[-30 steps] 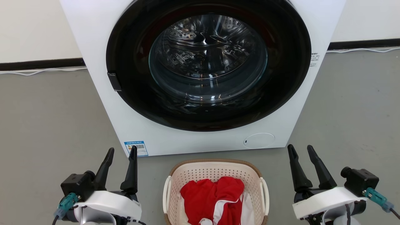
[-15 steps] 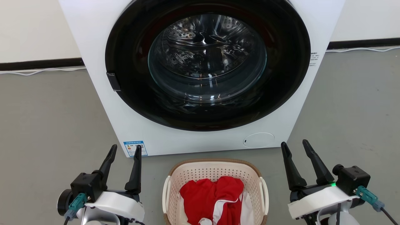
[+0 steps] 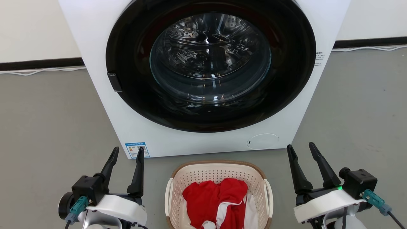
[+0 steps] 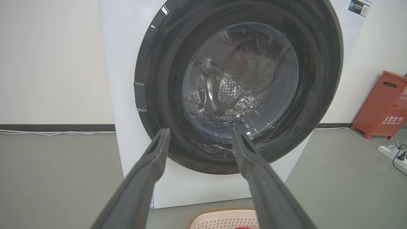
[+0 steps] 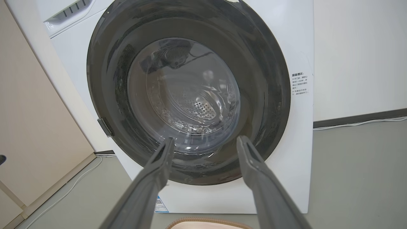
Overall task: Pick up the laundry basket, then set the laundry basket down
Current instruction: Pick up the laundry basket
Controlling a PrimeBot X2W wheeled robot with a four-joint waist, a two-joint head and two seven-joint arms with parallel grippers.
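Both grippers edged inward since a second ago. I note left gripper point(image 3: 128, 149) and right gripper point(image 3: 300, 145) spread wide, empty, flanking the laundry basket point(image 3: 219, 173), which sits on the floor point(image 3: 47, 127) before the washing machine point(image 3: 95, 79), red garment point(image 3: 216, 197) inside.

Left claw point(image 3: 128, 149): two long, tapering matt-black fingers point(image 3: 136, 175) on a glossy white moulded wrist shell point(image 3: 117, 206); black boxy camera housing point(image 3: 87, 189); teal cable plug point(image 3: 78, 205). Right claw point(image 3: 300, 146): same build, with a small green indicator light point(image 3: 339, 187) and a thin black cable point(image 3: 396, 219) trailing from its teal plug.
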